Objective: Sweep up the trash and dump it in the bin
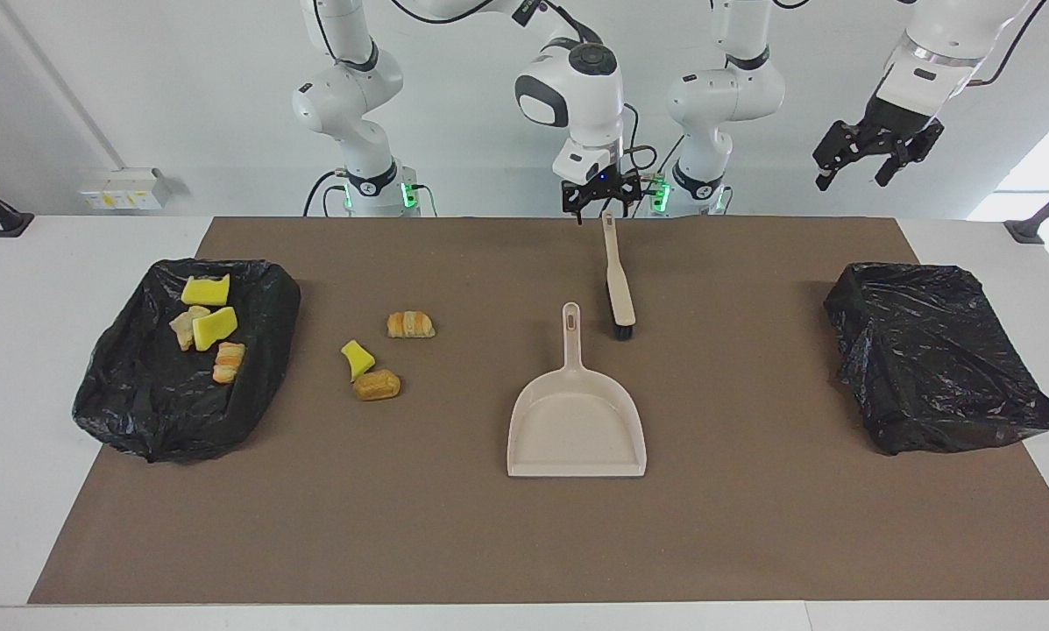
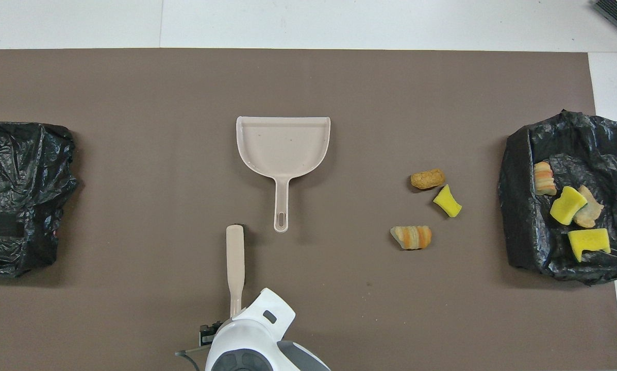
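Three bits of trash lie on the brown mat: a striped bread lump (image 1: 411,325) (image 2: 411,237), a yellow sponge chunk (image 1: 357,359) (image 2: 447,201) and a brown lump (image 1: 377,385) (image 2: 428,179). Beside them, at the right arm's end, the black-lined bin (image 1: 138,412) (image 2: 519,226) holds several more bits. The beige dustpan (image 1: 577,421) (image 2: 282,144) lies mid-mat with the brush (image 1: 619,280) (image 2: 235,257) beside its handle. My right gripper (image 1: 603,209) hangs open just over the brush handle's end nearest the robots. My left gripper (image 1: 853,180) waits open, high over the left arm's end.
A second bin wrapped in a black bag (image 1: 936,359) (image 2: 19,196) stands at the left arm's end of the mat. White tabletop (image 1: 16,394) borders the mat on all sides but the robots'.
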Robot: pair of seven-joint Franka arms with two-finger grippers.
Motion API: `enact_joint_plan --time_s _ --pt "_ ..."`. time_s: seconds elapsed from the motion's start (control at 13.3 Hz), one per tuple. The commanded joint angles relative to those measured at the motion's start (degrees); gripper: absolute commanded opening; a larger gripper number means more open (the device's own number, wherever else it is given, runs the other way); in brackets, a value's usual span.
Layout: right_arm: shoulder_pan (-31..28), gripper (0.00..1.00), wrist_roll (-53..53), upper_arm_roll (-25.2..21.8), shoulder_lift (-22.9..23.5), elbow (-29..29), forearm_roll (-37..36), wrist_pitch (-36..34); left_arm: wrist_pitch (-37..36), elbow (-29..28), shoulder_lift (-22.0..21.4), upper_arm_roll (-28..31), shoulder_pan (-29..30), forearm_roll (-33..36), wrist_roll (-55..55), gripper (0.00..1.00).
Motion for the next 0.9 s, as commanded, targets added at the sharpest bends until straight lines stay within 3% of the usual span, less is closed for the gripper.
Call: enact_joint_plan --time_s 0.0,0.23,0.53,0.83 --pt "0.7 0.85 3.9 -0.2 3.5 0.7 -4.1 3.9 -0.9 0.1 -0.5 -0.4 0.8 0.8 0.5 1.0" --pt "2.3 0.62 7.3 -0.2 5.2 0.9 -8.3 4.2 -0.9 0.1 -0.5 -0.4 0.8 0.8 0.5 1.0" --pt "3.2 0.59 13.1 -0.2 9.6 4.6 -9.7 4.3 -0.9 0.1 -0.5 -0.4 0.8 0.8 0.5 1.0" --pt "3.3 0.41 13.1 -0.2 9.7 4.7 -9.8 3.9 -0.9 0.1 -0.5 -0.4 0.8 0.8 0.5 1.0"
